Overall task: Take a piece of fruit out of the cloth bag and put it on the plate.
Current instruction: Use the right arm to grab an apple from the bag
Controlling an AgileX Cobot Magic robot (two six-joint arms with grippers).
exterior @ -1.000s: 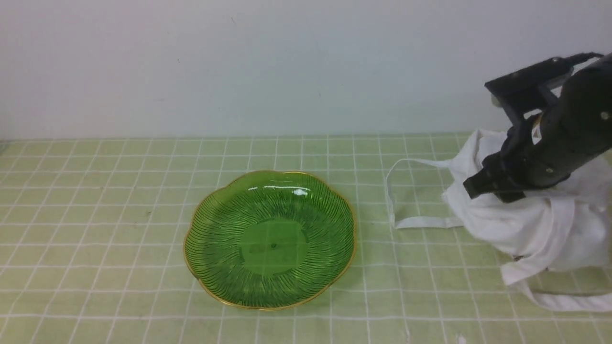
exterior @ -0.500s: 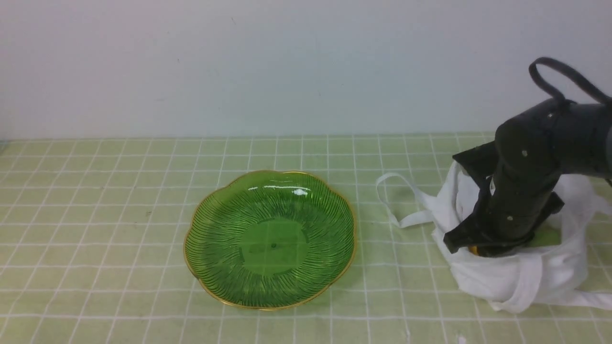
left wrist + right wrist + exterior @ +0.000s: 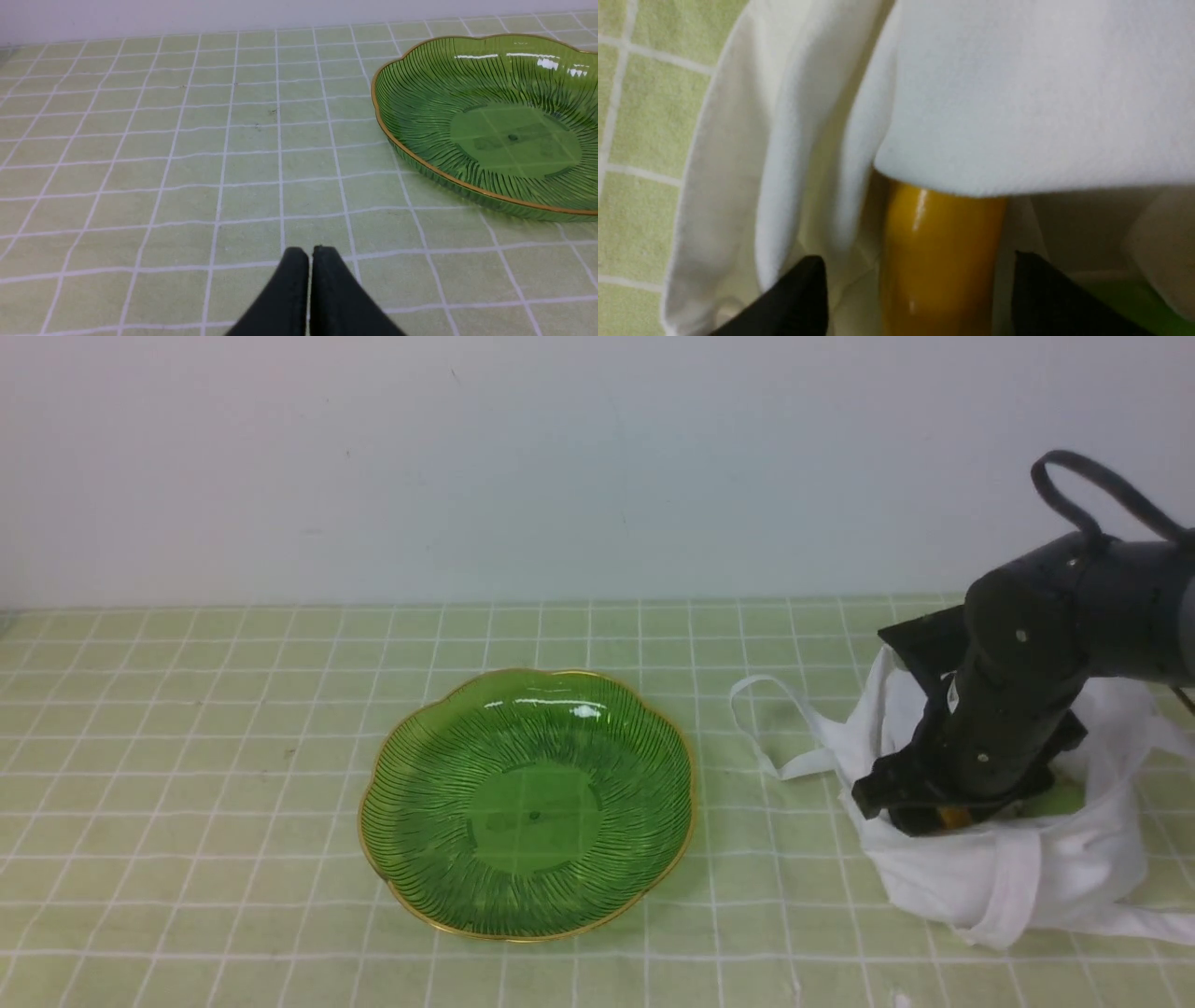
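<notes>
The plate sits bare on the checked table. Right of the plate, apart from it, lies the white bag, its mouth open upward, one strap looping toward the plate. The right gripper reaches down into the bag's mouth on the side nearer the plate. In the right wrist view its fingers stand apart, one on each side of a yellow fruit, with a gap at both sides. A fold of the bag covers the fruit's far end. Something green also lies in the bag, on the fruit's side away from the plate. The left gripper hangs over the table, apart from the plate's rim, fingers pressed together and holding nothing.
</notes>
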